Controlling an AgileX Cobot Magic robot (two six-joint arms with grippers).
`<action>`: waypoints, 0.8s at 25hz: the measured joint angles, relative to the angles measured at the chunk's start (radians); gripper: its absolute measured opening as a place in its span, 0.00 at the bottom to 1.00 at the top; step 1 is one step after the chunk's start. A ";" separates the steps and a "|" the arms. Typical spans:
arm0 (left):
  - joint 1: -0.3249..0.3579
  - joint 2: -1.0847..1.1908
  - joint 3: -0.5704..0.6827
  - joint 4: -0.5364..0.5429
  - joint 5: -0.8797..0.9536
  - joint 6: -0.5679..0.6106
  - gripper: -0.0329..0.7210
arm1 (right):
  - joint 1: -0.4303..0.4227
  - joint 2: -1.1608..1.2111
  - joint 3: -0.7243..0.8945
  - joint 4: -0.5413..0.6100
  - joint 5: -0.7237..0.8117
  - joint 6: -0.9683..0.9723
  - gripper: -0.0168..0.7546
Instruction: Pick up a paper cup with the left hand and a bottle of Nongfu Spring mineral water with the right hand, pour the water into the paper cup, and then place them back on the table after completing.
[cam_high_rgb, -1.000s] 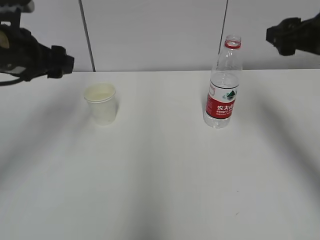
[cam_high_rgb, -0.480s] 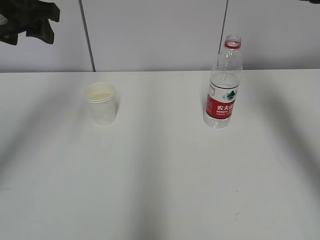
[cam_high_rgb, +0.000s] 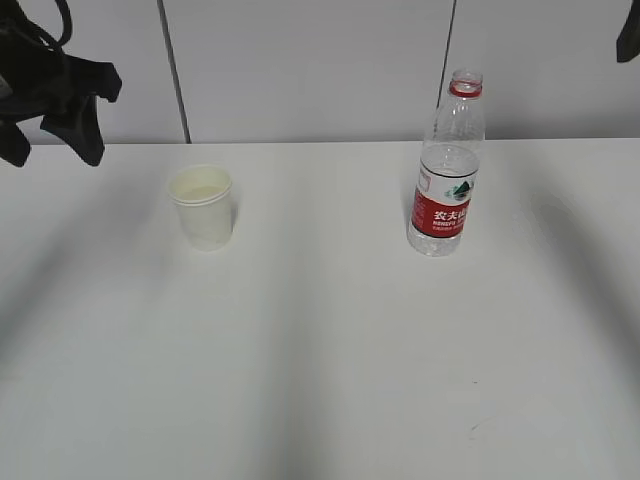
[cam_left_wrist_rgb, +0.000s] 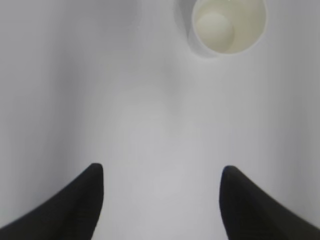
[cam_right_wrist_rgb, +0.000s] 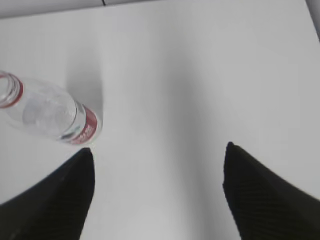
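A white paper cup (cam_high_rgb: 202, 205) stands upright on the white table (cam_high_rgb: 320, 350) at the left. A clear Nongfu Spring bottle (cam_high_rgb: 447, 170) with a red label and no cap stands upright at the right, with water (cam_high_rgb: 447, 165) up to about its shoulder. My left gripper (cam_high_rgb: 52, 155) hangs open and empty at the far left, above and in front of the cup. In the left wrist view the gripper (cam_left_wrist_rgb: 162, 169) is open, with the cup (cam_left_wrist_rgb: 228, 25) far ahead and to the right. In the right wrist view my right gripper (cam_right_wrist_rgb: 159, 150) is open, and the bottle (cam_right_wrist_rgb: 50, 115) lies off to its left.
A grey panelled wall (cam_high_rgb: 320, 70) runs behind the table's back edge. Only a dark corner of the right arm (cam_high_rgb: 630, 35) shows at the top right of the exterior view. Soft arm shadows fall across the tabletop.
The left gripper rose from beside the cup, then came back down into view with fingers pointing down. The right gripper moved up and right, almost out of view. Cup and bottle have not moved.
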 joint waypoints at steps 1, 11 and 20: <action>0.000 0.010 -0.009 -0.009 0.021 0.008 0.64 | 0.000 0.015 -0.029 0.016 0.059 -0.011 0.79; 0.045 0.072 -0.063 -0.142 0.107 0.075 0.59 | 0.000 0.095 -0.136 0.074 0.204 -0.096 0.79; 0.068 0.079 -0.064 -0.151 0.109 0.092 0.57 | 0.000 0.095 -0.136 0.075 0.206 -0.113 0.79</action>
